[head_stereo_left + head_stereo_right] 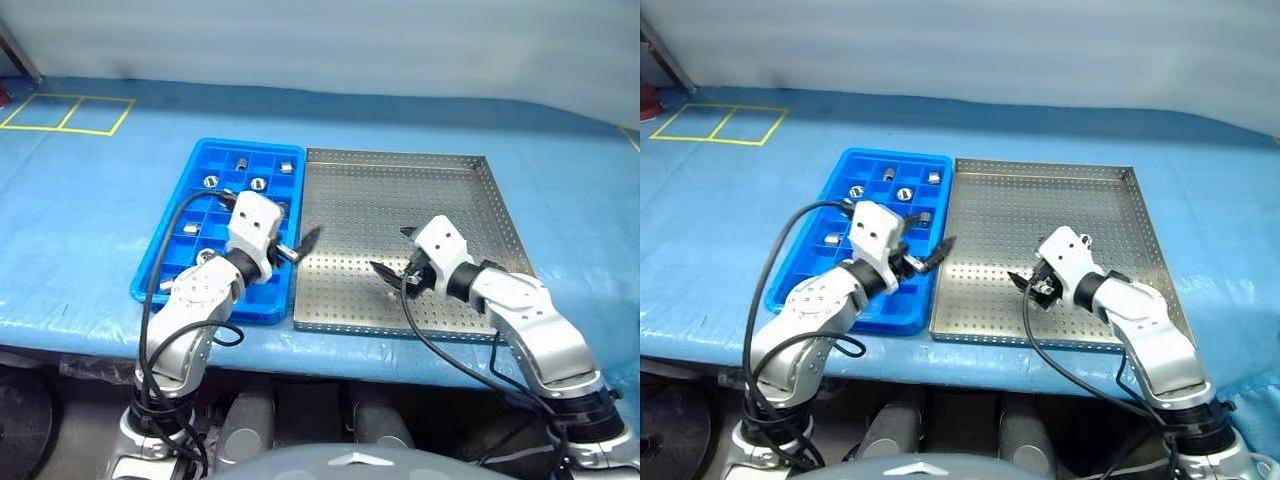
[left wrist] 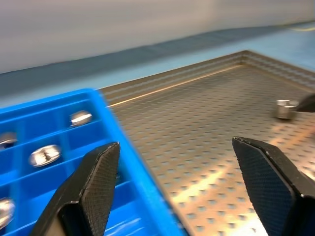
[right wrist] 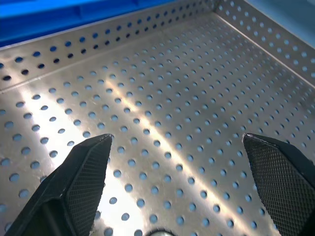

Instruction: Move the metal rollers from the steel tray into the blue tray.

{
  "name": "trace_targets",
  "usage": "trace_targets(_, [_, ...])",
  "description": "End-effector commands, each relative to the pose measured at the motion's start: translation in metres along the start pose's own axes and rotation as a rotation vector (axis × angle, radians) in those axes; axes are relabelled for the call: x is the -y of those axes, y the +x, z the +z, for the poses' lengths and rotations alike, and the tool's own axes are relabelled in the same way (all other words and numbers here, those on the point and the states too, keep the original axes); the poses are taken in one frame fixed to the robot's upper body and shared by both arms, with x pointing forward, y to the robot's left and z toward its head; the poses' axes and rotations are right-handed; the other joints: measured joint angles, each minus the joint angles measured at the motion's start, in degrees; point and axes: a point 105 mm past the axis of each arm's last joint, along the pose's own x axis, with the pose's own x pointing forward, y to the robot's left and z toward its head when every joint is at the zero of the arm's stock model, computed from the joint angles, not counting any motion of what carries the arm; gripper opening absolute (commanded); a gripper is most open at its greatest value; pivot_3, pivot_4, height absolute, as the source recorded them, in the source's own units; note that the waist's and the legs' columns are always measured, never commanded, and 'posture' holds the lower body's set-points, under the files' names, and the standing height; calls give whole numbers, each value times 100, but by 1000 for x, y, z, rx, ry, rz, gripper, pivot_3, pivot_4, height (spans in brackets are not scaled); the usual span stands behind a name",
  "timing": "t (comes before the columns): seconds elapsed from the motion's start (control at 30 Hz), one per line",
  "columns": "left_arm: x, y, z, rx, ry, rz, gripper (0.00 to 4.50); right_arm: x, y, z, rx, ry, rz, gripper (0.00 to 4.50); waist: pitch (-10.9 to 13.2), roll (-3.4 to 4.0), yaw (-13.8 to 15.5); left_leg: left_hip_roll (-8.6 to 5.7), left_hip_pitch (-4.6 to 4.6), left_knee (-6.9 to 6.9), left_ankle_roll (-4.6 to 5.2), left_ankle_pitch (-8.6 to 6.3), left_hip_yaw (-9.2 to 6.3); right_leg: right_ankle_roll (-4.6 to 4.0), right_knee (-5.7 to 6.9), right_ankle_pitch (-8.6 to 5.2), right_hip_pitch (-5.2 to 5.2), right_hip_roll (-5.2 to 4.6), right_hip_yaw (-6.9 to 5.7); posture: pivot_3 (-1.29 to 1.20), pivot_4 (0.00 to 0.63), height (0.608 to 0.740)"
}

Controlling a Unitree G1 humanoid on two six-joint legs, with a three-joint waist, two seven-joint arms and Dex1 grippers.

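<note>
Both grippers, left [image 1: 300, 243] and right [image 1: 393, 254], gape empty; blue tray [image 1: 170, 243] runs lengthwise away (rollers [image 1: 258, 184] inside)

Perforated floor of the steel tray [image 1: 400, 200]: bare across its far half, bounded by a low raised rim. The right gripper [image 1: 392, 252], jaws wide, hangs over the near middle beside one metal roller [image 2: 284, 108]. The left gripper [image 1: 303, 243], jaws apart, straddles the border with the blue tray [image 1: 210, 162], several of whose compartments hold rollers [image 1: 904, 194].
</note>
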Motion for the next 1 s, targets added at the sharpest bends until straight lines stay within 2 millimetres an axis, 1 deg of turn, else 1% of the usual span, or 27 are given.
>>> trace_targets(0.03, [14, 1, 8, 38, 38, -111, 3974, 2, -11, 1, -23, 24, -21, 4500, 0, 1, -29, 0, 0, 0, 0, 0, 1, 0, 0, 0, 0, 0, 2, 88, 150, 740])
trace_targets(0.2, [15, 5, 4, 27, 45, -135, 3974, -10, -12, -9, -36, 129, 1, 4500, 0, 0, -90, 1, 3, 6, 0, 0, 1, 1, 1, 0, 3, 1, 2, 70, 150, 740])
trace_targets(0.37, [24, 5, 1, 15, 52, -191, 3974, -10, -7, -22, -80, 168, -15, 4500, 0, 0, -162, 0, 1, 7, 0, 0, 2, 1, 1, 0, 3, -1, 3, 76, 150, 740])
trace_targets(0.73, [21, 3, -3, 0, 63, -172, 3974, -10, -3, -21, -79, 158, -13, 4500, 0, 1, -181, 0, 2, 5, 0, 0, 1, 1, 2, 0, 1, 0, 2, 89, 150, 740])
trace_targets(1.0, [20, 4, -5, -11, 64, -161, 3974, -10, -4, -22, -84, 155, -18, 4500, 0, 1, -183, 0, 1, 4, 0, 0, 0, 1, 2, 0, 1, 0, 2, 81, 150, 740])
